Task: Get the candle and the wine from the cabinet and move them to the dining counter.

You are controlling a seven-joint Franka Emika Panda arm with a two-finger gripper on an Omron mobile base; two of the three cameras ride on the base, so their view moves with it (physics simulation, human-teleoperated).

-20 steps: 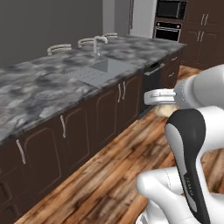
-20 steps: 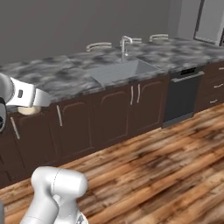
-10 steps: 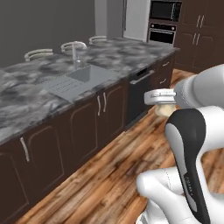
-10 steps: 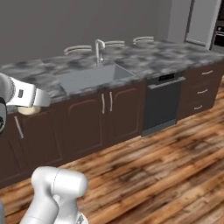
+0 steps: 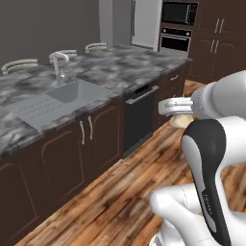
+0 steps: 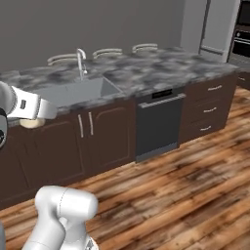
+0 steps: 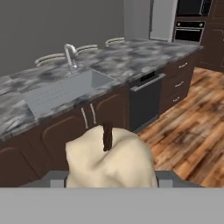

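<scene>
- Holding the candle [image 7: 109, 159]: gripper [image 5: 178, 111] has its jaws clamped on either side of the cream lump, which fills the lower middle of the hand view, dark wick upright.
- In the left base view the candle [image 5: 180, 121] shows as a beige patch just under the white hand, in the air above the wood floor [image 5: 120, 202], in front of the counter's cabinets.
- In the right base view the candle [image 6: 32, 123] peeks out below the white forearm at the left edge, level with the counter edge; gripper [image 6: 36, 117] is mostly hidden behind the arm.
- Counter [image 5: 110, 67]: long grey-black marbled top on a dark wood base, running across ahead of the arm.
- Sink [image 5: 72, 93] is set into the top, with a drainboard beside it and a silver tap [image 5: 58, 67] behind.
- Stools [image 6: 107, 52]: curved grey backs line the far side of the counter.
- Dishwasher [image 6: 158, 124]: dark panel with a silver bar handle under the counter, right of the sink doors; drawers [image 6: 207, 107] beyond it.
- Wall ovens [image 5: 178, 26] sit in tall dark cabinetry at the far end, a pale fridge [image 5: 146, 21] beside them.
</scene>
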